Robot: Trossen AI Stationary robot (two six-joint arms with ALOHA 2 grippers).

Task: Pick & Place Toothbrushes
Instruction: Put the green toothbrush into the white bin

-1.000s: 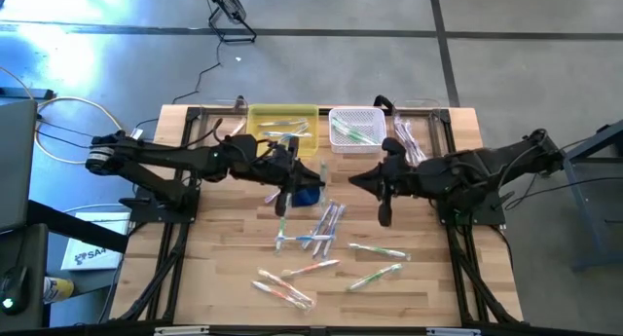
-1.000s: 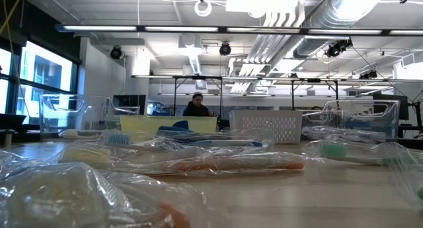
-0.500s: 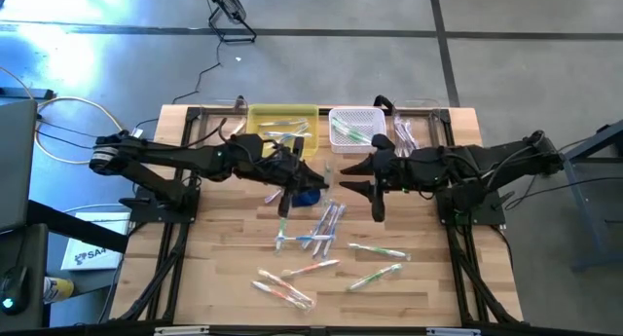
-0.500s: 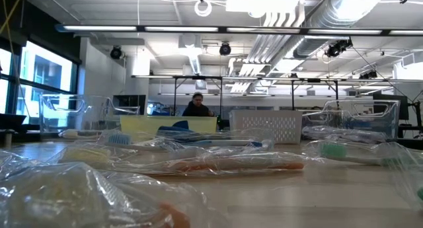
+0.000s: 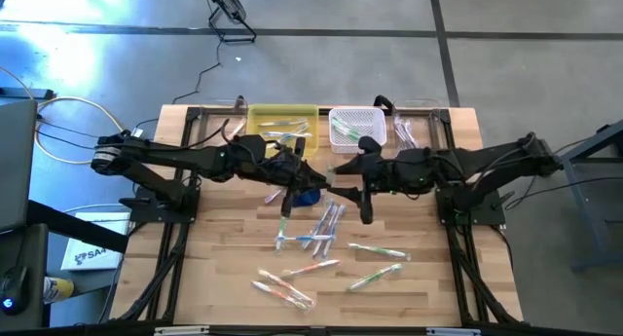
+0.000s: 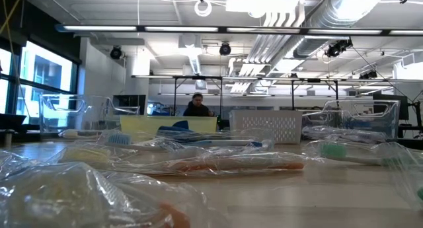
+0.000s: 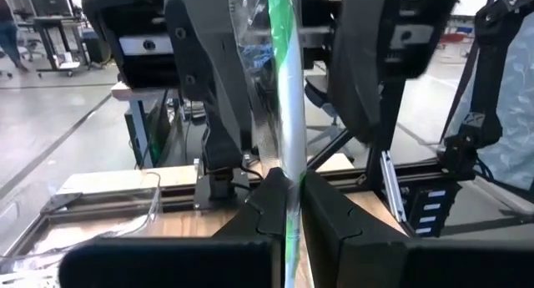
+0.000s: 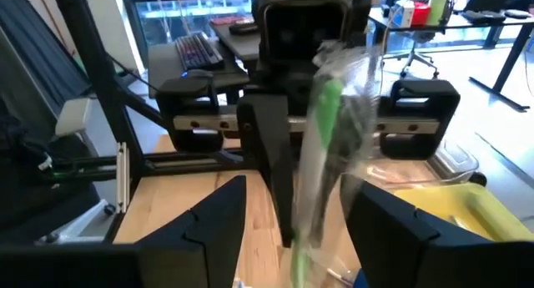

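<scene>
Nearest the front edge of the desk (image 5: 224, 278), loose toothbrushes (image 5: 321, 241) lie scattered in clear wrappers, with green, orange, blue and pink accents. They sit well short of the white basket (image 5: 356, 128), the landmark at the back of the desk.

Farther in, just in front of the basket and a little toward the yellow tray (image 5: 283, 125) beside it, the two dark arms meet above the desk. The left tool (image 7: 285, 211) is pressed together, pinching a wrapped green toothbrush (image 7: 282, 113), which stands roughly upright in its crinkled clear sleeve. Facing it, the right tool (image 8: 292, 217) has its fingers spread wide on either side of the same toothbrush, not touching it. This looks like a handover between the arms. A dark blue pouch (image 5: 310, 194) lies under the left tool, on the tray side of the basket.

At the back, the basket already holds a few green toothbrushes. The yellow tray stands just beside it and holds several more. A clear bin (image 5: 414, 131) on the basket's other side holds pink ones.

Risks, as a judgement: the wrapper is slick and loose, so the right tool may close on film instead of the handle. If the left tool then lets go too soon, the toothbrush could drop or swing out of line.
</scene>
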